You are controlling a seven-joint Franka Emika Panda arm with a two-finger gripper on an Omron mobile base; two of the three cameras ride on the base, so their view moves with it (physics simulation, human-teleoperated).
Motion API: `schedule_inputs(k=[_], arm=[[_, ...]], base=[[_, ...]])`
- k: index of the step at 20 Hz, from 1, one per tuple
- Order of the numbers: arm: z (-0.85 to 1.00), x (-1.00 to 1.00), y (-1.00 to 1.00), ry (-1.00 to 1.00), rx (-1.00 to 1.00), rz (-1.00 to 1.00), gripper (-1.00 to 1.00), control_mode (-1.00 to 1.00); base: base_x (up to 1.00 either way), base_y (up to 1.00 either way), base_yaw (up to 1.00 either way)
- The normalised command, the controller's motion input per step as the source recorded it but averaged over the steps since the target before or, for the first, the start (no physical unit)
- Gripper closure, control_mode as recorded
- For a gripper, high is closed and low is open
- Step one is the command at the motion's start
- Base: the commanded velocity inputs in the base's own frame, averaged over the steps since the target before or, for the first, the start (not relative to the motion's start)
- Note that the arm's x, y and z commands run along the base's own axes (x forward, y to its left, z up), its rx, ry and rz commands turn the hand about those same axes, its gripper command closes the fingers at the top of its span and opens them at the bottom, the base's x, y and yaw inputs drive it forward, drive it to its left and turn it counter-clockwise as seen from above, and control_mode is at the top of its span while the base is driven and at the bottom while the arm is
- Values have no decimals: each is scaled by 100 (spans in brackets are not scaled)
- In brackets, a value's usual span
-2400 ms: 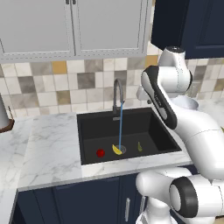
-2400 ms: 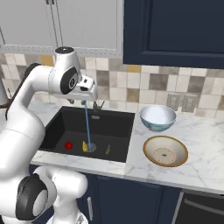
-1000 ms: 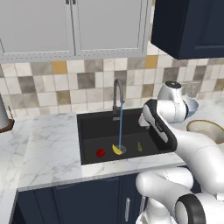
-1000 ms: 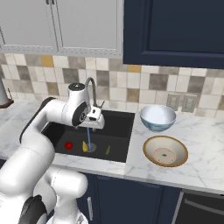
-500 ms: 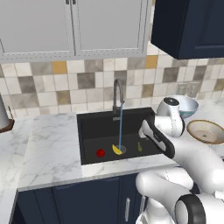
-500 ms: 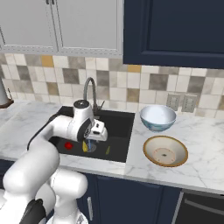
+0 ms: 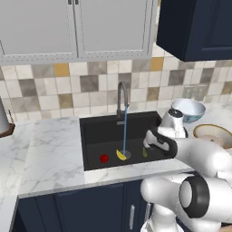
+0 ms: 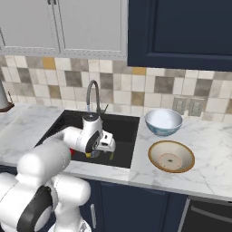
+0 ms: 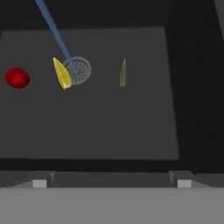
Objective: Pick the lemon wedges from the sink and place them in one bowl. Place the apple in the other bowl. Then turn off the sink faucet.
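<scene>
The pincer (image 8: 107, 146) is held low over the right part of the sink (image 7: 93, 134), jaws spread wide with nothing between them.

In the hand view, all three fruits are seen ahead of the pincer on the black basin floor, none touched. The olive lemon wedge (image 9: 123, 72) lies nearest the pincer's line, slightly right of centre, standing on edge. The bright yellow lemon wedge (image 9: 62, 73) lies further left, touching the rim of the round grey drain (image 9: 77, 70). The apple (image 9: 17, 78) lies furthest left, well apart from the pincer.

A blue water stream (image 9: 54, 31) is seen falling onto the drain; it is traced to the spout of the sink faucet (image 7: 121, 97), which stands behind the basin, beyond and left of the pincer in the left base view.

On the marble bench (image 8: 208, 158), to the pincer's right in the right base view, two bowls are noted: the pale blue bowl (image 8: 163, 122) further back, and the shallow tan-rimmed bowl (image 8: 171, 156) nearer the front edge. The bowls are near each other, not touching. Both are well apart from the pincer.
</scene>
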Motion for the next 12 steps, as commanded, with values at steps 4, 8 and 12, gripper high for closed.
schedule_inputs(k=[4, 8, 12], arm=[[-29, 43, 0, 6, 0, -2, -100, -100], [-29, 53, 0, 7, 0, -1, -100, -100], [-35, 47, 0, 4, 0, 0, -100, -100]], base=[[0, 0, 0], [0, 0, 0], [0, 0, 0]])
